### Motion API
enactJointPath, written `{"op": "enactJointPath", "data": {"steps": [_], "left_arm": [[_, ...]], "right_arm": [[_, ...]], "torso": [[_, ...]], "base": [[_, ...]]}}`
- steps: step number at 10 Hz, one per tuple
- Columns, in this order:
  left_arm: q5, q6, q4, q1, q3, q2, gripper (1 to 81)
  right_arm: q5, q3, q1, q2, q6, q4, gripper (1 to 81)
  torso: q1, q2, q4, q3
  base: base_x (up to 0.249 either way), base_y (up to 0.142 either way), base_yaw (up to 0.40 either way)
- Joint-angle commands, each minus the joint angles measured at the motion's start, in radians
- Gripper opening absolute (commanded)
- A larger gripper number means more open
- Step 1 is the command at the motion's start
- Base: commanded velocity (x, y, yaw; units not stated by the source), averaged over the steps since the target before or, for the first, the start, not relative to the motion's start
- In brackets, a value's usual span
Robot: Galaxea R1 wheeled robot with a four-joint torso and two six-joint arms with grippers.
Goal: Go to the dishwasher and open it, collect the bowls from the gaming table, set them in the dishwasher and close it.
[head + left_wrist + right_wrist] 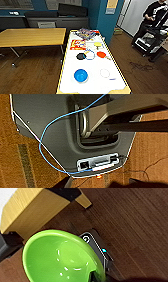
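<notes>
On the white-topped gaming table [113,82], a blue bowl [80,75] sits near the robot, awaiting collection. Beside the table's yellow wooden side, the right gripper [96,276] seems clamped on a green bowl's [60,256] rim, presumably for carrying. The left gripper's state I cannot tell.

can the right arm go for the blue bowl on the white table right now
Probably not yet: the right wrist view shows a green bowl large and close, apparently already carried by that arm. The blue bowl itself sits open at the near end of the gaming table, with nothing on or against it.
</notes>
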Motion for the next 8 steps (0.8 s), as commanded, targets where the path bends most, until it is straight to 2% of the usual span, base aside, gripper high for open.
{"op": "enactJointPath", "data": {"steps": [1, 2, 3, 4, 6, 8], "left_arm": [[0.062, 0.001, 0.008, -0.005, 0.008, 0.005, 81.1], [0.062, 0.001, 0.008, -0.005, 0.008, 0.005, 81.1], [0.062, 0.001, 0.008, -0.005, 0.008, 0.005, 81.1], [0.062, 0.001, 0.005, -0.008, 0.008, 0.004, 81.1], [0.062, -0.004, 0.0, -0.008, 0.071, -0.032, 81.1], [0.062, -0.004, 0.001, -0.009, 0.278, -0.163, 81.1]], "right_arm": [[0.095, -0.001, -0.293, 0.011, -0.401, 0.255, 1.0], [0.112, -0.042, -0.351, 0.043, -0.563, 0.402, 1.0], [0.119, -0.081, -0.394, 0.083, -0.688, 0.511, 1.0], [0.122, -0.131, -0.426, 0.136, -0.734, 0.525, 1.0], [0.149, -0.236, -0.483, 0.259, -0.773, 0.477, 1.0], [0.169, -0.351, -0.514, 0.356, -0.785, 0.441, 1.0]], "torso": [[0.0, 0.0, 0.0, 0.0], [0.0, 0.0, 0.0, 0.0], [0.0, 0.0, 0.0, 0.0], [0.0, 0.0, 0.0, 0.0], [-0.001, 0.0, 0.0, 0.0], [-0.002, -0.001, 0.0, 0.001]], "base": [[0.0, 0.0, 0.0], [0.0, 0.0, 0.0], [0.0, 0.0, 0.0], [0.0, 0.0, 0.0], [0.0, 0.0, 0.0], [0.0, 0.0, 0.0]]}}
